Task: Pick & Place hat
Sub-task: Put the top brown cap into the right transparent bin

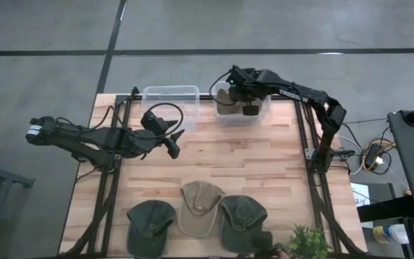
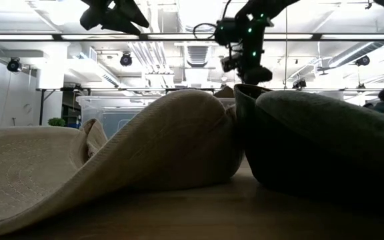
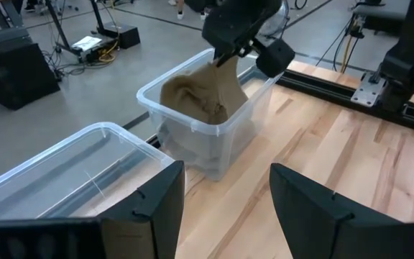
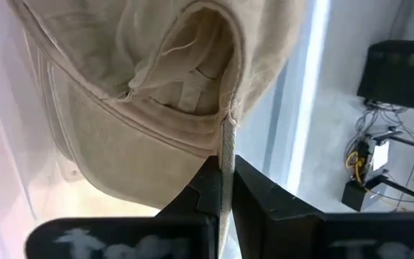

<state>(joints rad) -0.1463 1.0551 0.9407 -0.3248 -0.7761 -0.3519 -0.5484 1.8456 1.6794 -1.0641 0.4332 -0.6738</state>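
Observation:
A tan hat hangs in the right clear bin at the table's far edge, and my right gripper is shut on it from above. The right gripper also shows in the left wrist view. My left gripper is open and touches nothing; it hovers over the table's left half, short of the empty left clear bin. Three more hats lie crown-up along the near edge: a dark green hat, a tan hat and another dark green hat. My right gripper pinches the tan hat's stitched edge between its two fingers, coming from above and pointing down. The hat hangs slack below the fingers with its hollow inside showing. Its lower part is inside the right bin.
A potted plant stands at the near right corner. Bare wood lies in the middle of the table, between the bins and the row of hats. In the low view the near tan hat and a green hat block most of the table.

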